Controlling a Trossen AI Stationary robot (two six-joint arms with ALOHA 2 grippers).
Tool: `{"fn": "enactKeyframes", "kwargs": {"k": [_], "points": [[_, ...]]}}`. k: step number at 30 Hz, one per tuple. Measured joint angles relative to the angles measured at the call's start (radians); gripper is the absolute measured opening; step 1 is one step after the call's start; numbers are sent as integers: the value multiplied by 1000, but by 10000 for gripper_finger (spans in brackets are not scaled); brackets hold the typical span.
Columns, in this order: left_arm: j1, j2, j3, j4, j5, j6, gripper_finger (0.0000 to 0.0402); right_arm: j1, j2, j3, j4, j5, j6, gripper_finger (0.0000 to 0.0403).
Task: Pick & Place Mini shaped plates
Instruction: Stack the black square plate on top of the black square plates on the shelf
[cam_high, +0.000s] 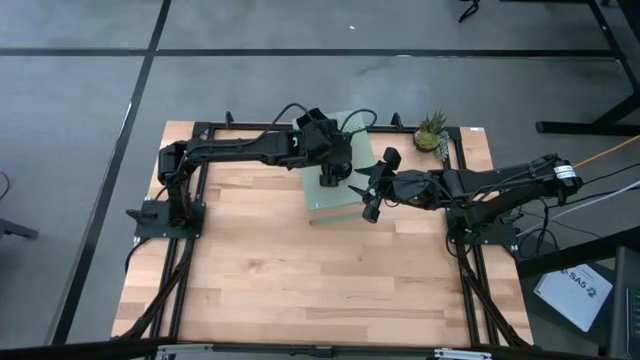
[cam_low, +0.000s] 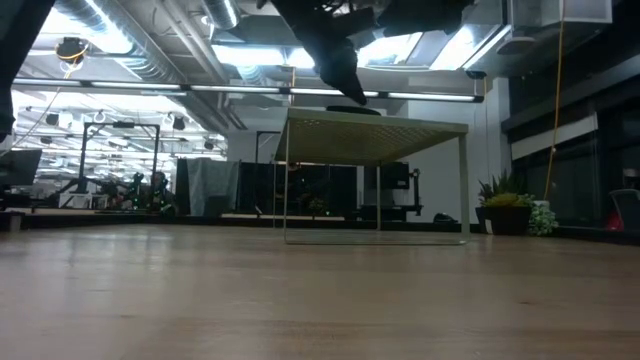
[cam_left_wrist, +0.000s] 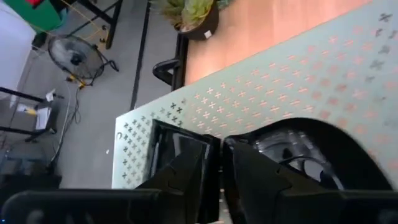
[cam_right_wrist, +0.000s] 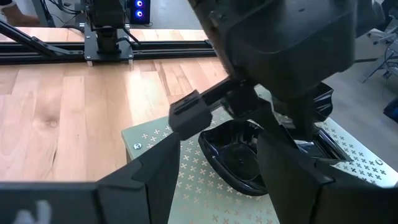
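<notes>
Glossy black mini shaped plates lie on top of the pale green perforated box (cam_high: 330, 207): a rounded one (cam_right_wrist: 239, 158), a wavy-rimmed one (cam_right_wrist: 320, 102) and a square one (cam_left_wrist: 177, 146). My left gripper (cam_left_wrist: 221, 168) reaches from the table's left and hangs over them, slanting down. Its fingers are a little apart with nothing between them. My right gripper (cam_high: 372, 205) is at the box's right edge, level and open, facing the plates with nothing between its fingers (cam_right_wrist: 292, 180). In the low view the left gripper (cam_low: 345, 80) reaches down to the plate (cam_low: 345, 107) under it.
A small potted plant (cam_high: 432, 130) stands at the table's far right, beside the box. Black rails (cam_high: 200, 130) frame the table's far, left and right sides. Bare wood (cam_high: 320, 280) stretches from the box to the near edge.
</notes>
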Motion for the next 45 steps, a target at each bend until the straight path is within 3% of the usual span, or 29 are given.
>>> {"fn": "enactKeyframes", "kwargs": {"k": [7,12,20,28,36,38,43,45], "points": [[58,6,-1,-1,23,-53,82,0,0,0,0,0,4,212],[86,9,-1,-24,152,-20,64,0,0,0,0,0,5,212],[91,10,-1,-42,163,50,43,0,0,0,0,0,27,212],[96,41,0,-16,55,-58,29,0,0,0,2,0,30,212],[62,42,-1,-16,33,-87,15,0,0,0,5,1,91,212],[50,20,1,-29,26,-87,10,-5,0,0,3,33,112,212],[23,-34,3,-23,-26,-87,2,-42,-15,1,-36,226,163,212],[17,-50,3,-22,-44,-88,3,-88,-19,1,-65,224,178,206]]}}
